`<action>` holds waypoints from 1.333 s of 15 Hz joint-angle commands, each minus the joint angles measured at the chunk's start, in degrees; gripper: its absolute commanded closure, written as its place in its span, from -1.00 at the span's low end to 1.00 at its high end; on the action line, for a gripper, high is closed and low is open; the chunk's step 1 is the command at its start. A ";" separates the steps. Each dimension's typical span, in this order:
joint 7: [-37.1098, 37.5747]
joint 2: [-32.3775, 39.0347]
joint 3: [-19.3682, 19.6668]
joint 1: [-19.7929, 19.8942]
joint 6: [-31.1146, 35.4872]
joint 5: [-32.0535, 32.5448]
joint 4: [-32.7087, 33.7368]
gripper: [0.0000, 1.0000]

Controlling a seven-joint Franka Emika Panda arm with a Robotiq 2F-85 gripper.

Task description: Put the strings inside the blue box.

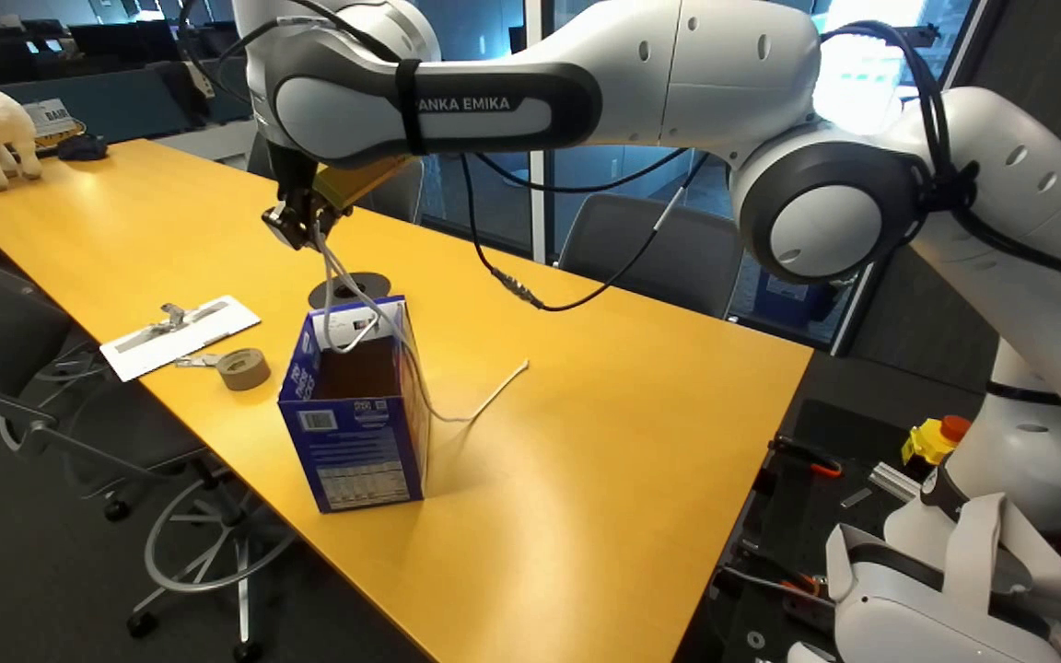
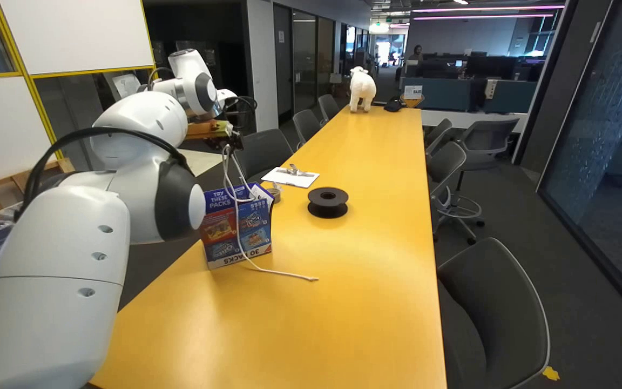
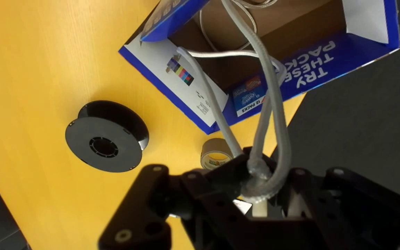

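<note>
White strings [image 1: 450,420] hang from my gripper [image 1: 314,226], whose fingers are shut on a bunch of them above the blue box [image 1: 360,460]. The box stands upright with its top open, as both exterior views show. In the wrist view my gripper [image 3: 257,168] pinches the strings [image 3: 273,88] past the rim of the box [image 3: 318,66]. Some loops lie within its brown inside. A strand runs down outside the box [image 2: 235,229], and its loose end rests on the table, seen in an exterior view with the strings [image 2: 284,274].
A black spool [image 2: 328,204] sits on the table [image 2: 343,313] near the box. Brown tape [image 1: 243,368] and a white clipboard [image 1: 180,336] lie near the table's edge. A white plush sheep [image 2: 362,89] stands at the far end. Chairs line both sides.
</note>
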State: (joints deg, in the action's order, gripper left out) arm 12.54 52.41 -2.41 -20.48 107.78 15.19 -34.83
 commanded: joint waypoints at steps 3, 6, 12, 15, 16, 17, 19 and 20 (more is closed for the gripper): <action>-4.47 4.50 -2.55 1.89 -1.03 -3.26 3.23 0.89; -6.09 5.71 -3.37 2.62 -1.48 -4.28 3.29 0.89; -7.53 5.96 -3.48 3.93 -4.93 -4.75 2.99 0.24; -8.15 5.71 -3.56 4.83 -6.62 -4.92 2.65 -0.20; -8.66 5.72 -3.71 5.16 -6.88 -5.06 2.52 -0.34; -9.47 5.69 -4.07 5.71 -7.03 -5.54 2.31 -0.51; -11.02 5.84 -4.61 6.68 -7.06 -6.44 1.85 -0.78; -11.54 6.00 -4.81 7.17 -7.21 -6.84 1.65 -0.94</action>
State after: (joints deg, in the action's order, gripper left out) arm 3.73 57.47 -5.84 -14.83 101.67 10.10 -34.77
